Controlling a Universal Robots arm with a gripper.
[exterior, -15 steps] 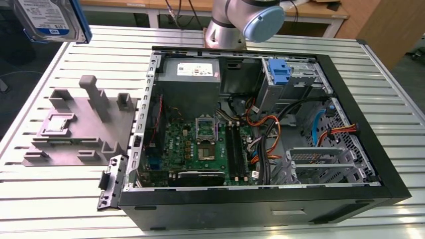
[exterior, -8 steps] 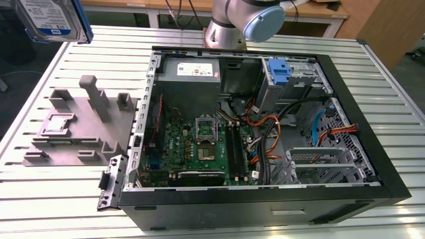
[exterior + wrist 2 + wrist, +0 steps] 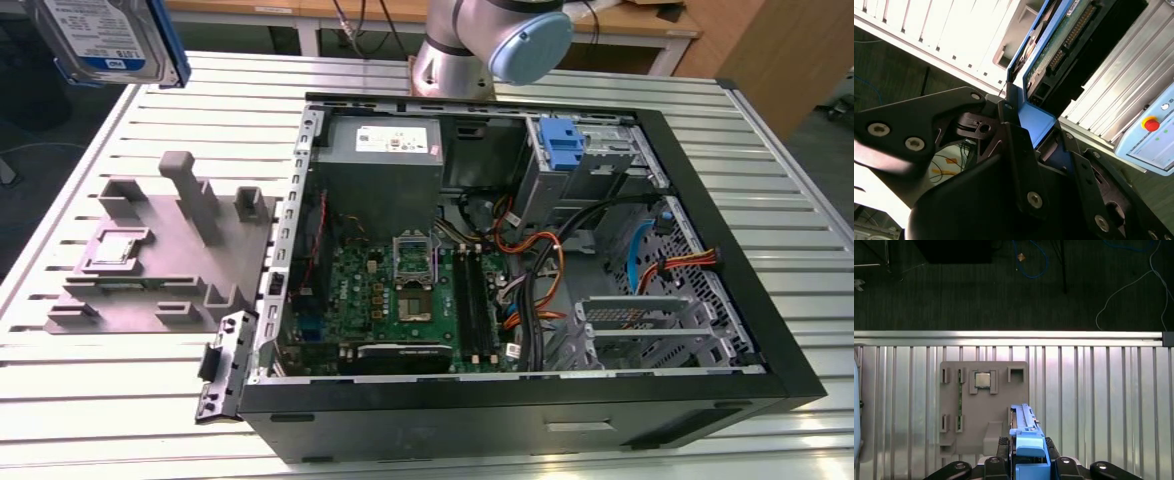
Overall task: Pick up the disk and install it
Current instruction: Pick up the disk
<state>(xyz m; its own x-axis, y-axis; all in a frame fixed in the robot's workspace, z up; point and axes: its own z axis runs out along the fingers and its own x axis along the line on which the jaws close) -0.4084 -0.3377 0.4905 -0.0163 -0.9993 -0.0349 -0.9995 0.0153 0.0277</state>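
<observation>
Black hinged metal links of the gripper (image 3: 1028, 446) fill the foreground in both wrist views, its two fingers pressed onto the blue plastic end of the disk (image 3: 1023, 421), a flat silver rectangular drive framed by a blue carrier. In the first wrist view the disk shows edge-on, its long axis running straight out from the gripper toward the ribbed aluminium table (image 3: 1104, 400) below. In the second wrist view its green circuit-board underside and pin connector face the camera (image 3: 1056, 42). In the exterior view the disk (image 3: 107, 40) hangs upright in the air above the table's far corner at the exterior view's left, white-and-blue label facing the camera, well apart from the open black computer case (image 3: 747, 300). A grey moulded plastic holder block (image 3: 154, 260) with upright posts lies under it on the table.
</observation>
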